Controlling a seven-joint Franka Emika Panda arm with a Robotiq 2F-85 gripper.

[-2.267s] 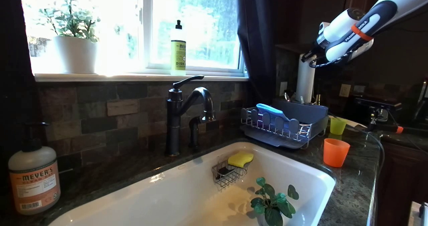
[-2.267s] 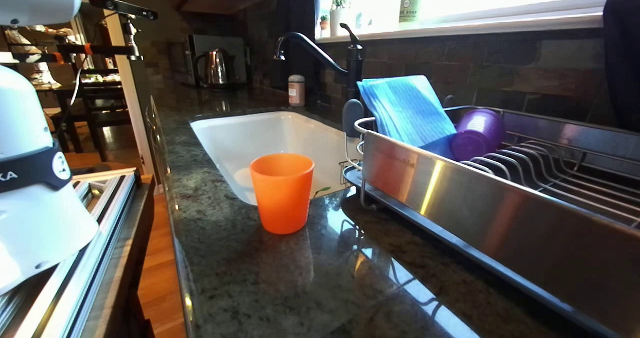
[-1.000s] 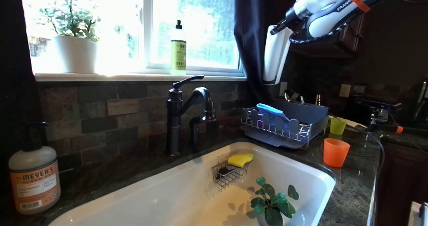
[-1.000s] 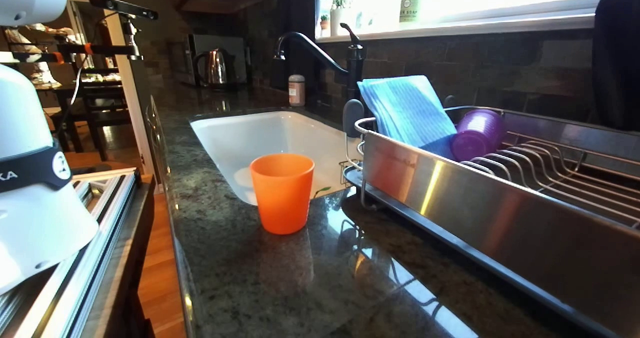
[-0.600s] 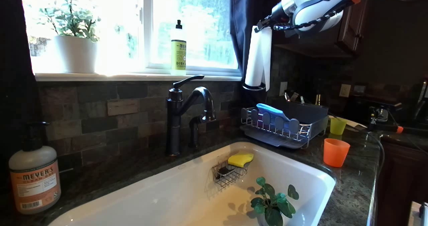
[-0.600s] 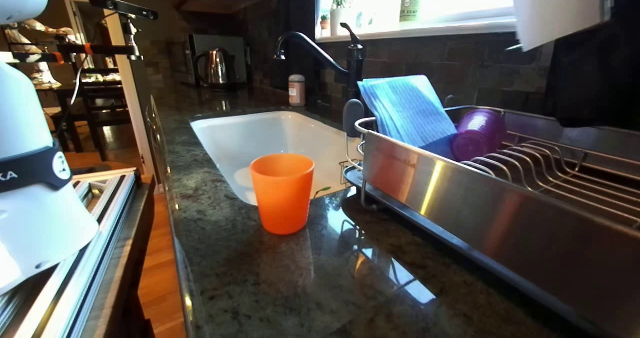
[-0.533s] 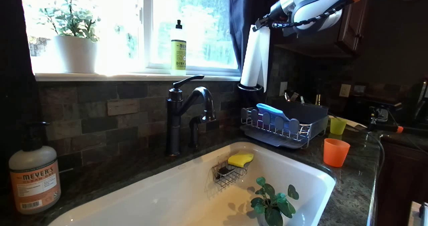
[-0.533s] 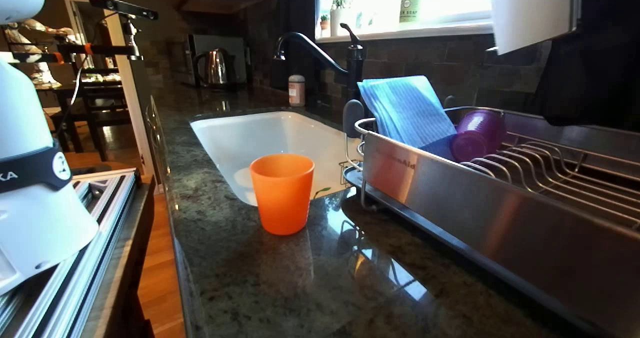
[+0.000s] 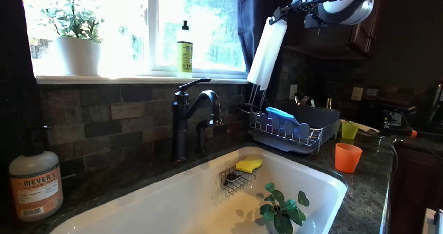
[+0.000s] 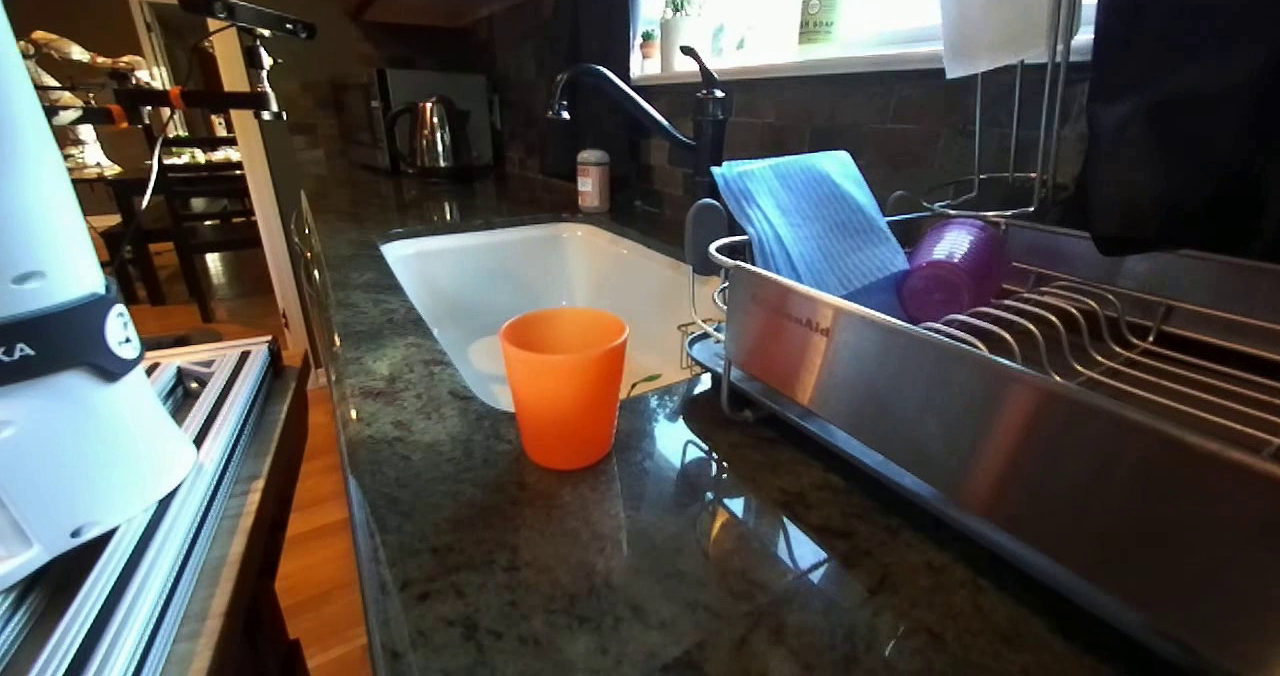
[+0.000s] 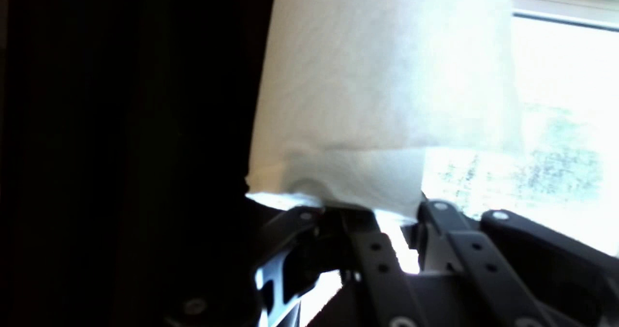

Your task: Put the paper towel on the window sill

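Your pincer (image 9: pixel 273 20) is clamped on the top end of the paper towel (image 9: pixel 267 54); it's up in the air, not on the window sill (image 9: pixel 145 80). In an exterior view its lower end sits by the sill's right end; can't tell if they touch.

Your arm (image 9: pixel 346 3) enters from the upper right corner there, wrist sloping down-left. The paper towel is tilted, lower end swung left. Arm base (image 10: pixel 65 436) stands upright beside the long edge of the table (image 10: pixel 480 576).

Paper towel: matte white, soft, one crease across it in the wrist view. Wire holder (image 10: pixel 1049 126) pokes out below: thin rods, round ring foot, contact with the dish rack (image 10: pixel 960 406) unclear. Rack: brushed metal side, bent-wire tines. Table: polished, mottled dark stone. Orange cup (image 10: pixel 565 391): smooth, tapered, near the sink's (image 10: pixel 480 306) corner.
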